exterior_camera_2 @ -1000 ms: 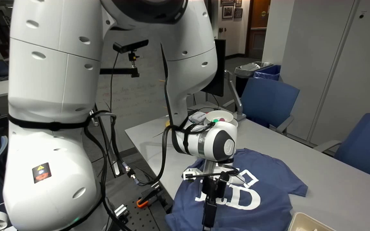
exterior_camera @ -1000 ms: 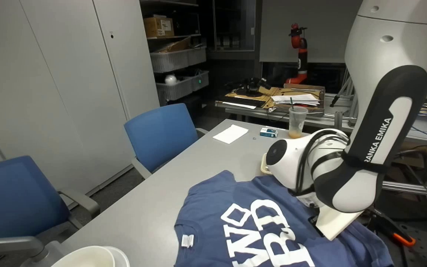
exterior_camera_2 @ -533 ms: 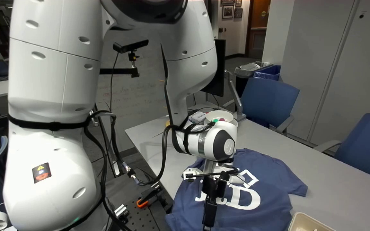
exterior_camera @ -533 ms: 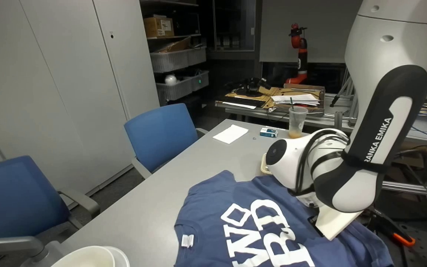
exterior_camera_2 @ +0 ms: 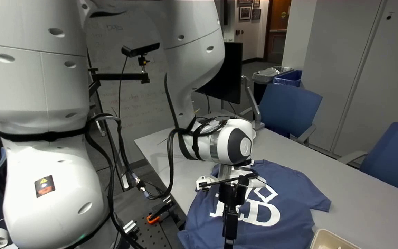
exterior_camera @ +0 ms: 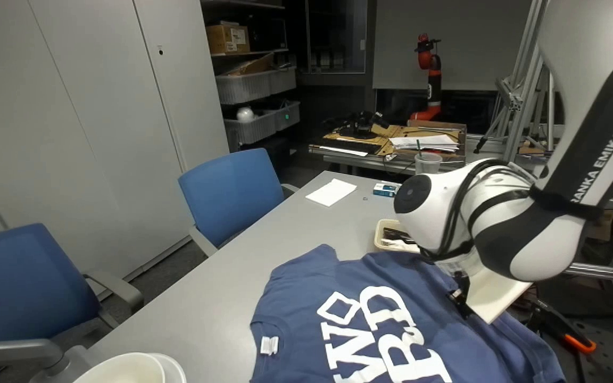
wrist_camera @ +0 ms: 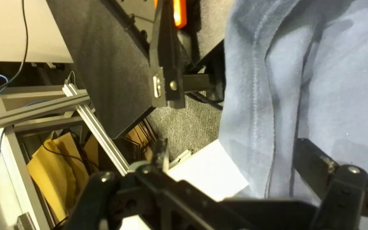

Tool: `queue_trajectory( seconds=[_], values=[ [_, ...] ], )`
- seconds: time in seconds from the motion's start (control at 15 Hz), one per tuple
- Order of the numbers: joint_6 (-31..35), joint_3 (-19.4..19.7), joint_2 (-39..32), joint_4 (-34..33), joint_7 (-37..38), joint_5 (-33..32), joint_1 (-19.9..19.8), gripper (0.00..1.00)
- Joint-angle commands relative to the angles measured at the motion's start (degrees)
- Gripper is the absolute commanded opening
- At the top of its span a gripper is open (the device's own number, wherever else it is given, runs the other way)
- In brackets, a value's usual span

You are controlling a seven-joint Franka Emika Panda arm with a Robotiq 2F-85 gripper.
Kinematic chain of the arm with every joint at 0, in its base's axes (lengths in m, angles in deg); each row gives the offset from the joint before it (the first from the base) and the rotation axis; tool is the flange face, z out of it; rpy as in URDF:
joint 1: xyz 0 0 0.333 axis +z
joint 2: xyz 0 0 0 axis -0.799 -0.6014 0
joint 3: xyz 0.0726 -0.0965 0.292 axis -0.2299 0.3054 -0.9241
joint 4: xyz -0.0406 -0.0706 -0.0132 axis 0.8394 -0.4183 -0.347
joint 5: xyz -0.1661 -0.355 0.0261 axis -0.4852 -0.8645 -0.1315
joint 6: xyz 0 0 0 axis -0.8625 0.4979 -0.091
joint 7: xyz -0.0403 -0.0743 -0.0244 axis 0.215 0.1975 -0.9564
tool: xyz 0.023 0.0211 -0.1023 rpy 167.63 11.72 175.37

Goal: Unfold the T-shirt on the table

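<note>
The navy-blue T-shirt lies spread face up on the light grey table, its white lettering showing and its collar with the white tag in an exterior view. It also shows in an exterior view, partly hidden behind the arm. In the wrist view, a stitched, folded edge of the shirt runs along the table's side, with the floor beyond it. My gripper is open, its fingers wide apart on either side of this edge, with no cloth pinched. In both exterior views, the gripper is over the shirt.
A cream container stands beside the shirt. A white bowl on a plate is at the near corner. Paper, a small box and a plastic cup are farther along. An orange-handled clamp sits by the robot base.
In the last half second the arm has risen and drawn back toward its base, taking the gripper up a little. More of the cream container now shows. The shirt looks nearly unchanged.
</note>
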Motion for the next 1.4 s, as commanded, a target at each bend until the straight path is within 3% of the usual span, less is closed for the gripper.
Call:
queue_trajectory(
  seconds=[0.0,0.13,0.2,0.4,0.53,0.6,0.87,0.93,1.33],
  values=[
    [4.69,0.06,13.89,9.43,0.39,-9.19,-2.58,1.0],
    [7.07,-1.13,19.69,12.7,-0.13,-12.75,-4.69,1.0],
    [7.42,-2.27,18.14,8.52,-2.12,-11.93,-5.41,1.0],
    [11.85,-4.32,22.23,7.64,-4.6,-12.5,-7.45,1.0],
    [16.06,-5.34,27.53,11.15,-6.03,-13.35,-8.68,1.0],
    [18.06,-6.09,24.58,7.26,-8.1,-11.71,-8.68,1.0],
    [28.43,-8.22,27.26,9.45,-14.77,-9.01,-8.7,1.0],
    [30.58,-4.04,24.88,7.34,-15.37,-9.48,-3.61,1.0],
    [41.35,0.61,21.8,7.46,-22.6,-5.79,9.08,1.0]
  ],
)
